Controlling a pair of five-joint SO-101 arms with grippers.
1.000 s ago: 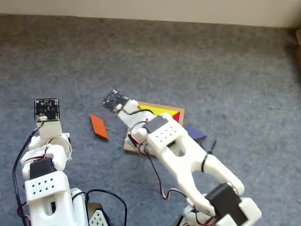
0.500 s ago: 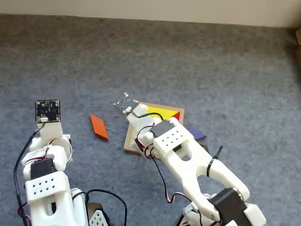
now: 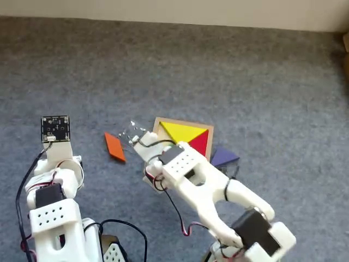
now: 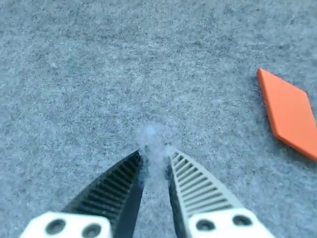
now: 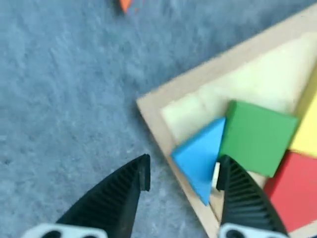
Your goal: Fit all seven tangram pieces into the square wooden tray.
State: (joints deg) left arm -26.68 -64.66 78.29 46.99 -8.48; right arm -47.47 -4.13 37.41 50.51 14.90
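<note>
Hovering over a corner of the square wooden tray [image 5: 208, 79], the right hand [image 5: 183, 173] is seen with its jaws spread wide and nothing gripped; a blue triangle [image 5: 200, 153] at the tray's edge is framed between them, touching a green square [image 5: 257, 136]. In the high view the tray is found at the centre of the frame. A yellow triangle [image 3: 180, 132] and a red triangle [image 3: 200, 143] are seated in it, a purple piece [image 3: 223, 157] lies on the grey counter [image 3: 262, 71] just to its right, and an orange parallelogram [image 3: 114, 147] lies near its left. The left hand [image 4: 155, 154], on the arm at lower left, is held over the counter with its jaws all but closed on nothing.
</note>
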